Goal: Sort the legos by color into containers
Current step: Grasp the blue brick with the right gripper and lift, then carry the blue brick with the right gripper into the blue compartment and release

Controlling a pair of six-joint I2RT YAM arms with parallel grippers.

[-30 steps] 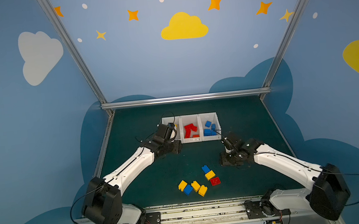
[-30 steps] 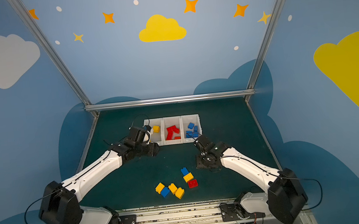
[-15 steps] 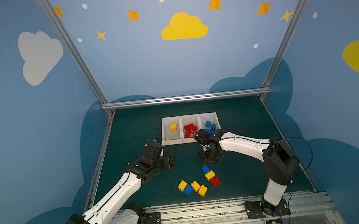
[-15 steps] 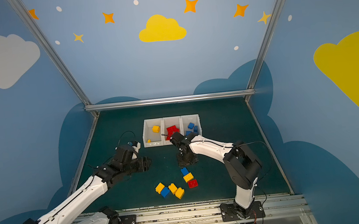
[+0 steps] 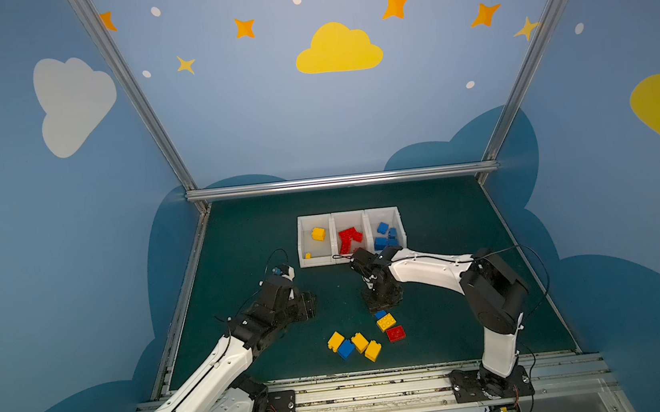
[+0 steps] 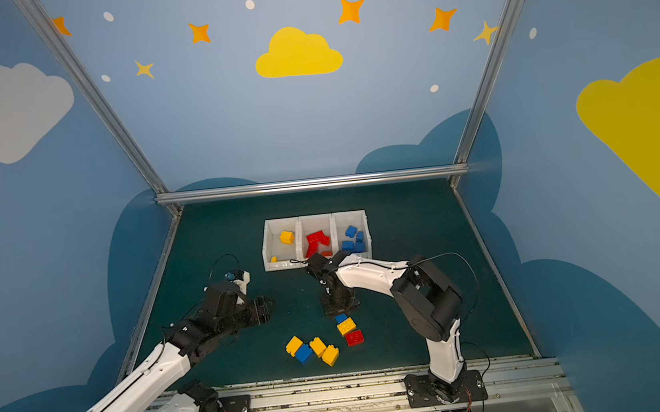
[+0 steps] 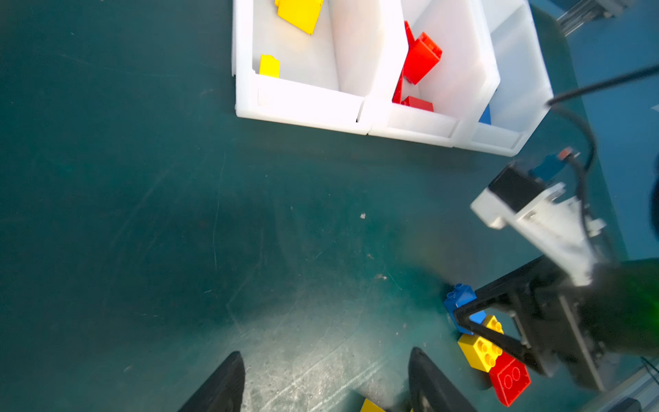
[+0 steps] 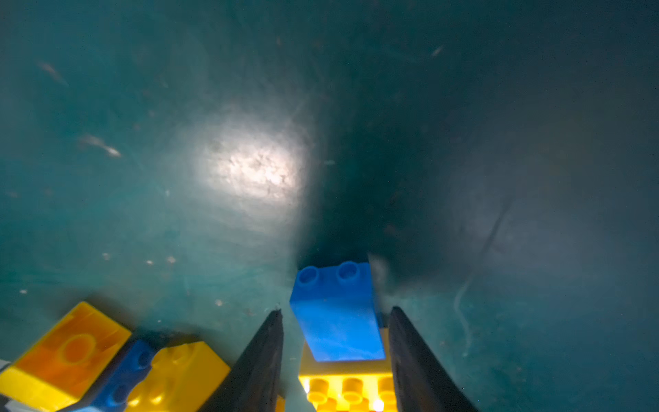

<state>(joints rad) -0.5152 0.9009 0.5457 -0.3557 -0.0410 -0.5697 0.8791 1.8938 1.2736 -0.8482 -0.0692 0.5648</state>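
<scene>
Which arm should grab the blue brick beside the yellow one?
Right. Its fingers already straddle the blue brick; the left gripper hovers open over bare mat, apart from it.

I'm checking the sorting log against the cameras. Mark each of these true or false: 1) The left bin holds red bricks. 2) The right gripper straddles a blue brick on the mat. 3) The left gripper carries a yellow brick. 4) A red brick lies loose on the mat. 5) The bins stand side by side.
1) False. The left bin holds yellow bricks; the reds are in the middle bin.
2) True. The right gripper has a finger on each side of the blue brick.
3) False. The left gripper is open and empty.
4) True. The red brick lies on the mat.
5) True.
</scene>
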